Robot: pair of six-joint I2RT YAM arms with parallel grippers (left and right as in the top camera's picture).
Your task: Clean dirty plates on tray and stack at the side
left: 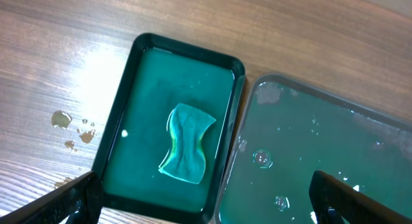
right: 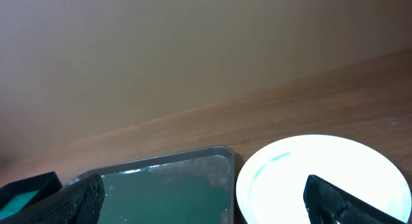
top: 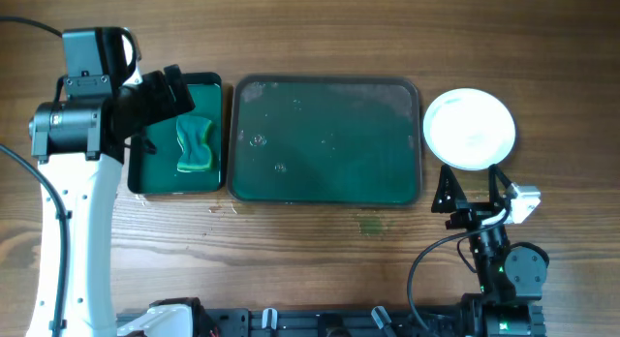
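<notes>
Evidently late-stage: white plate (top: 471, 129) rests on table rt of large tray (top: 329, 143) (wet, no plates), presumably set aside clean. L gripper (top: 174, 97) over sponge (top: 194, 145) in small tray (top: 145, 177), fingers wide, empty; R gripper (top: 472, 182) just beside plate, likewise wide, empty.

The sponge (top: 195, 145) lies in the small tray (top: 160, 174) just left of the large tray (top: 325, 143), with the plate (top: 470, 129), possibly a stack, on the table (top: 320, 260) to its right.
</notes>
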